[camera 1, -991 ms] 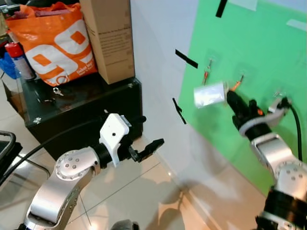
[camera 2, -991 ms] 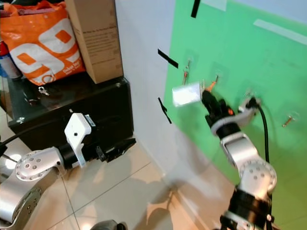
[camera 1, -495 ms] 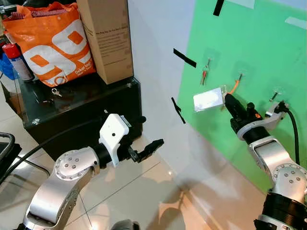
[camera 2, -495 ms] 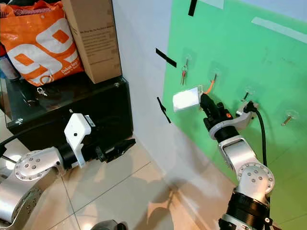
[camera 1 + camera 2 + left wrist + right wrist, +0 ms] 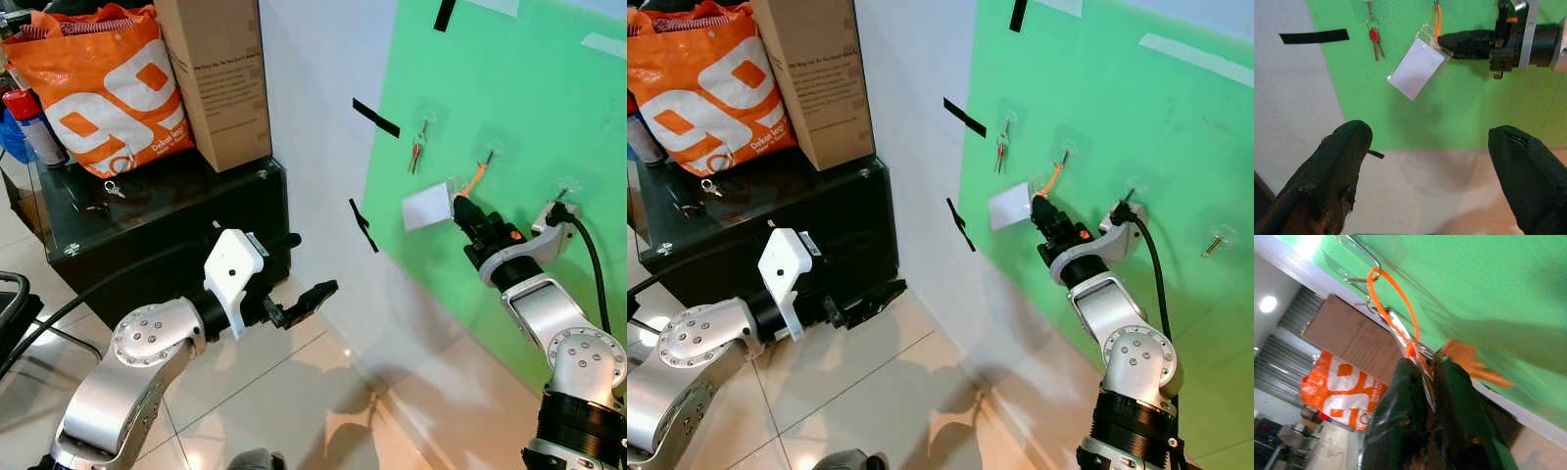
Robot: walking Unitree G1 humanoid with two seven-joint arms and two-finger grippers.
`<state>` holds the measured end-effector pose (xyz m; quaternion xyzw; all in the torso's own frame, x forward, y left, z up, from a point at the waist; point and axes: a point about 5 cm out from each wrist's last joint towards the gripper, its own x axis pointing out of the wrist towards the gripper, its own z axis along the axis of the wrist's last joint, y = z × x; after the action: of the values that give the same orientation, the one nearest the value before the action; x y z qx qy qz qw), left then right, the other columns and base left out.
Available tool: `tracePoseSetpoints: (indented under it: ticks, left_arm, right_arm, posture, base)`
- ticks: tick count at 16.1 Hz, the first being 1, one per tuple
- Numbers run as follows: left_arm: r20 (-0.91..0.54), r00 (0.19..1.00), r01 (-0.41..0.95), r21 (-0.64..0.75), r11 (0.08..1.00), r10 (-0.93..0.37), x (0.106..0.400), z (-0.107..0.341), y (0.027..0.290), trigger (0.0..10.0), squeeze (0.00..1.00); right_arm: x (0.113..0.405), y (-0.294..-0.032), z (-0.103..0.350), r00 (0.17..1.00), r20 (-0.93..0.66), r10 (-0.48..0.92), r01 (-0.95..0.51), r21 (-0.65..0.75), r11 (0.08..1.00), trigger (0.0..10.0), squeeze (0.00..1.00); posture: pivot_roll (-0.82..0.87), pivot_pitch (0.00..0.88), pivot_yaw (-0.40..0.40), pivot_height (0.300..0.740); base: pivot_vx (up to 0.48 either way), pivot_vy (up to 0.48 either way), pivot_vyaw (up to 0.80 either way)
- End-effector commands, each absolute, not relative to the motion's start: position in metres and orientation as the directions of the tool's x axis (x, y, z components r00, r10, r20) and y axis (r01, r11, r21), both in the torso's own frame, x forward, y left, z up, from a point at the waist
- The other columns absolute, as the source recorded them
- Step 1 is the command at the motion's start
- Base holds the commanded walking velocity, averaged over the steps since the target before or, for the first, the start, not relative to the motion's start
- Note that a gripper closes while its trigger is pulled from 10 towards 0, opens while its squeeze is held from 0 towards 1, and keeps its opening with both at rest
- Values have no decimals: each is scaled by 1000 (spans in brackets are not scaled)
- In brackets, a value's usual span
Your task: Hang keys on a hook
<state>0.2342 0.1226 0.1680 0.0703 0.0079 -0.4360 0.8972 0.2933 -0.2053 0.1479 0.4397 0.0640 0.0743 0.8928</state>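
The right gripper [image 5: 460, 208] is raised to the green wall panel [image 5: 549, 108], its two fingers pinched together on the top edge of a clear tag pouch [image 5: 1416, 68]. The pouch's orange loop [image 5: 1393, 308] is threaded over a wire hook [image 5: 1359, 249] on the panel; what the pouch holds is too blurred to tell. A red-headed set of keys [image 5: 1375, 43] hangs from the neighbouring hook. The left gripper [image 5: 312, 299] is also held raised with fingers spread, grasping nothing.
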Motion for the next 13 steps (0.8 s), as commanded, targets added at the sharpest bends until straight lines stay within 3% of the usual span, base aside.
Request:
tracePoseSetpoints:
  ticks: [1, 5, 7, 10, 12, 13]
  left_arm:
    - [-62, 626, 778, 125, 616, -778, 236, 172, 124, 10000, 0]
    - [-31, 615, 786, 109, 609, -788, 236, 178, 120, 10000, 0]
    - [-5, 618, 782, 104, 614, -786, 237, 184, 116, 10000, 0]
    - [7, 630, 772, 98, 628, -776, 238, 186, 115, 10000, 0]
    - [-4, 656, 752, 94, 653, -755, 239, 182, 120, 10000, 0]
    - [-40, 722, 691, 91, 717, -691, 242, 172, 127, 10000, 0]
  right_arm:
    - [293, -209, 147, 984, -63, 166, -56, 779, 625, 10000, 1000]
    - [288, -210, 143, 984, -85, 156, -44, 732, 680, 10000, 1000]
    - [279, -203, 132, 972, -147, 183, -64, 587, 807, 10000, 1000]
    - [263, -199, 115, 946, -227, 231, -74, 542, 837, 10000, 1000]
    - [253, -200, 107, 930, -286, 231, -102, 402, 910, 10000, 1000]
    - [248, -199, 105, 938, -275, 210, -138, 257, 956, 10000, 1000]
  posture:
    - [29, 0, 41, 740]
    - [25, 0, 42, 740]
    - [22, 0, 37, 740]
    - [21, 0, 31, 740]
    - [18, 0, 27, 740]
    - [17, 0, 25, 740]
  base:
    - [0, 0, 0]
    - [0, 0, 0]
    - [0, 0, 0]
    - [0, 0, 0]
    - [0, 0, 0]
    - [0, 0, 0]
